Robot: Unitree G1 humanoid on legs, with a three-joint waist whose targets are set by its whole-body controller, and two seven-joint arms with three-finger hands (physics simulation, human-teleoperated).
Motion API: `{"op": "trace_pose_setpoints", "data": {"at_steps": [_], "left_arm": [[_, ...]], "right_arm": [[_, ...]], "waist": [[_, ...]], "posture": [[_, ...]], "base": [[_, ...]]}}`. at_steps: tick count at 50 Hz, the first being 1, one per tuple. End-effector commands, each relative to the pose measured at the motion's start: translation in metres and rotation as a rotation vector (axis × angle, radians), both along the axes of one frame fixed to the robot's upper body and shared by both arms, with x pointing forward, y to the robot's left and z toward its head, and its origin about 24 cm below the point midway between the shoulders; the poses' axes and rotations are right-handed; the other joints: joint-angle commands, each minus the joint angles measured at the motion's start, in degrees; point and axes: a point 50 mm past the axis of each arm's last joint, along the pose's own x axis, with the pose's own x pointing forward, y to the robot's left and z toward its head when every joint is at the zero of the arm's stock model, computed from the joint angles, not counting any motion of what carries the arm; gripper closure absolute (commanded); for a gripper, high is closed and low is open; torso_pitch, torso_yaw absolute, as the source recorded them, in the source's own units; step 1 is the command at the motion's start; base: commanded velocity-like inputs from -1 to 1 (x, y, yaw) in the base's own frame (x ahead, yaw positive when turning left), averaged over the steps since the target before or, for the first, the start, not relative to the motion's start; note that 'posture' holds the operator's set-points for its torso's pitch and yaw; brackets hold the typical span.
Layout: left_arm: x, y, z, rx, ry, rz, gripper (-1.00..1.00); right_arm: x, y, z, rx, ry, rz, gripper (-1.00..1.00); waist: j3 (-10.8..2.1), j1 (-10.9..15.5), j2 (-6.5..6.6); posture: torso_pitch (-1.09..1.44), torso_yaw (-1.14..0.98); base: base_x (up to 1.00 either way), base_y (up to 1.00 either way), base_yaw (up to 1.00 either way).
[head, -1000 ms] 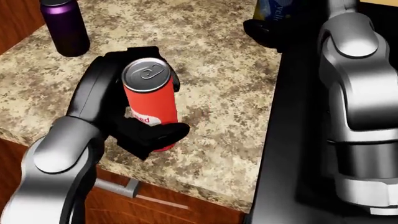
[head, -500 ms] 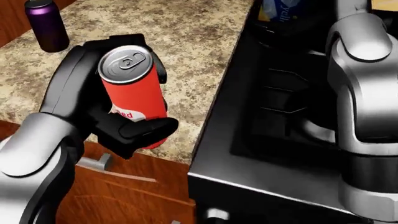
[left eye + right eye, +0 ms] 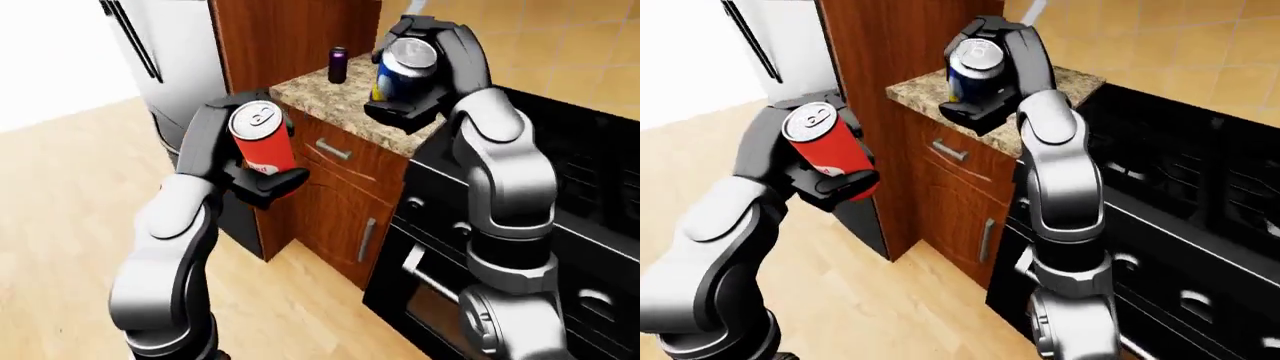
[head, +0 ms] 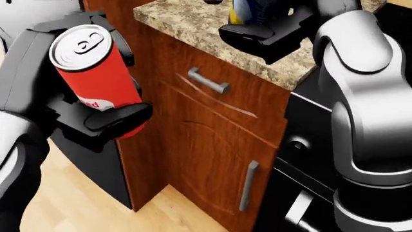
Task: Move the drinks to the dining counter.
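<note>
A red can [image 3: 262, 139] is upright in my left hand [image 3: 255, 163], whose black fingers close round it, thumb under the label. It hangs over the wooden floor, left of the cabinet. Higher up, my right hand [image 3: 418, 75] is shut on a blue and yellow can [image 3: 400, 69], held above the granite counter's [image 3: 322, 99] corner. A purple can [image 3: 338, 64] stands on that counter near the tall wood panel, showing only in the left-eye view. In the head view the red can [image 4: 93, 72] fills the left side and the blue can [image 4: 248, 12] is cut off at the top.
Below the counter is a brown cabinet with a drawer handle [image 4: 207, 80] and a door handle [image 4: 248, 186]. A black stove [image 3: 585, 180] fills the right. A steel fridge [image 3: 160, 52] stands at the left. Wooden floor [image 3: 70, 187] spreads across the left and bottom.
The whole picture has shifted: the camera has drawn away from the counter. The red can, still in my left hand, now hangs over the floor instead of the countertop. The right hand keeps its can.
</note>
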Motion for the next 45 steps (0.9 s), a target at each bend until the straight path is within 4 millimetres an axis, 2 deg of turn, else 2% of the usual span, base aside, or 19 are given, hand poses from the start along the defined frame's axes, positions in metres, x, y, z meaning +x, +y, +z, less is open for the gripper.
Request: {"op": "trace_pose_setpoints", "data": {"at_steps": [1,3,7,10,11,12,13,17,23,26,28,29,30,32,36,40,41,43,45], "left_arm": [[-0.003,0.001,0.015,-0.001,-0.08,-0.006,1.0],[-0.002,0.003,0.015,-0.005,-0.081,0.001,1.0],[-0.002,0.006,0.015,-0.009,-0.083,0.009,1.0],[-0.003,0.007,0.015,-0.011,-0.083,0.011,1.0],[-0.003,0.007,0.014,-0.011,-0.082,0.012,1.0],[-0.003,0.007,0.015,-0.011,-0.082,0.013,1.0],[-0.002,0.007,0.015,-0.011,-0.082,0.013,1.0],[-0.002,0.008,0.016,-0.01,-0.086,0.019,1.0],[-0.004,0.011,0.018,-0.01,-0.09,0.025,1.0],[-0.005,0.011,0.018,-0.012,-0.09,0.028,1.0],[-0.005,0.013,0.017,-0.013,-0.091,0.031,1.0],[-0.005,0.014,0.017,-0.014,-0.091,0.032,1.0],[-0.005,0.014,0.018,-0.015,-0.092,0.034,1.0],[-0.005,0.016,0.019,-0.015,-0.094,0.038,1.0],[-0.005,0.019,0.02,-0.017,-0.097,0.045,1.0],[-0.006,0.02,0.022,-0.015,-0.099,0.053,1.0],[-0.005,0.021,0.022,-0.013,-0.1,0.057,1.0],[-0.005,0.022,0.023,-0.008,-0.103,0.063,1.0],[-0.004,0.022,0.024,-0.001,-0.107,0.068,1.0]], "right_arm": [[-0.003,0.002,0.012,-0.002,-0.059,0.004,1.0],[-0.004,0.004,0.011,-0.001,-0.06,0.015,1.0],[-0.004,0.008,0.009,-0.002,-0.062,0.029,1.0],[-0.004,0.009,0.007,0.003,-0.058,0.041,1.0],[-0.003,0.008,0.006,0.007,-0.056,0.039,1.0],[-0.004,0.008,0.006,0.007,-0.055,0.039,1.0],[-0.004,0.008,0.006,0.007,-0.055,0.04,1.0],[-0.004,0.009,0.005,0.008,-0.054,0.045,1.0],[-0.004,0.011,0.005,0.008,-0.056,0.051,1.0],[-0.005,0.012,0.005,0.005,-0.057,0.053,1.0],[-0.007,0.014,0.005,0.002,-0.058,0.058,1.0],[-0.007,0.014,0.005,0.0,-0.058,0.059,1.0],[-0.006,0.015,0.004,0.0,-0.058,0.06,1.0],[-0.006,0.017,0.003,-0.003,-0.056,0.064,1.0],[-0.006,0.018,0.002,-0.004,-0.057,0.068,1.0],[-0.008,0.017,0.003,-0.005,-0.059,0.07,1.0],[-0.009,0.018,0.003,-0.007,-0.058,0.071,1.0],[-0.008,0.017,-0.001,-0.016,-0.048,0.069,1.0],[-0.009,0.017,0.0,-0.019,-0.05,0.069,1.0]], "waist": [[-0.11,0.78,0.65],[-1.52,0.98,1.63],[-1.5,0.41,4.93],[-2.19,-0.35,8.62],[-2.98,-0.41,11.05],[-4.0,-0.37,11.59],[-3.08,0.1,10.65],[-3.2,1.15,7.62],[-1.68,0.37,4.67],[-1.98,0.37,2.55],[-4.43,0.34,-1.16],[-2.21,-0.45,1.84],[-2.1,0.48,1.18],[-2.94,0.52,2.13],[-2.24,0.15,5.27],[-3.06,-0.26,10.26],[-4.23,-0.31,10.6],[-2.9,0.16,10.98],[-3.43,1.12,9.56]], "posture": [[0.0,0.0],[0.0,0.0],[0.0,0.0],[0.0,0.0],[0.0,0.0],[0.0,0.0],[0.0,0.0],[0.0,0.0],[0.0,0.0],[0.0,0.0],[0.0,0.0],[0.0,0.0],[0.0,0.0],[0.0,0.0],[0.0,0.0],[0.0,0.0],[0.0,0.0],[0.0,0.0],[0.0,0.0]], "base": [[0.0,0.0,1.0],[0.0,0.0,1.0],[0.0,0.0,1.0],[0.0,0.0,1.0],[0.0,0.0,1.0],[0.0,0.0,1.0],[0.0,0.0,1.0],[0.0,0.0,1.0],[0.0,0.0,1.0],[0.0,0.0,1.0],[0.0,0.0,1.0],[0.0,0.0,1.0],[0.0,0.0,1.0],[0.0,0.0,1.0],[0.0,0.0,1.0],[0.0,0.0,1.0],[0.0,0.0,1.0],[0.0,0.0,1.0],[0.0,0.0,1.0]]}}
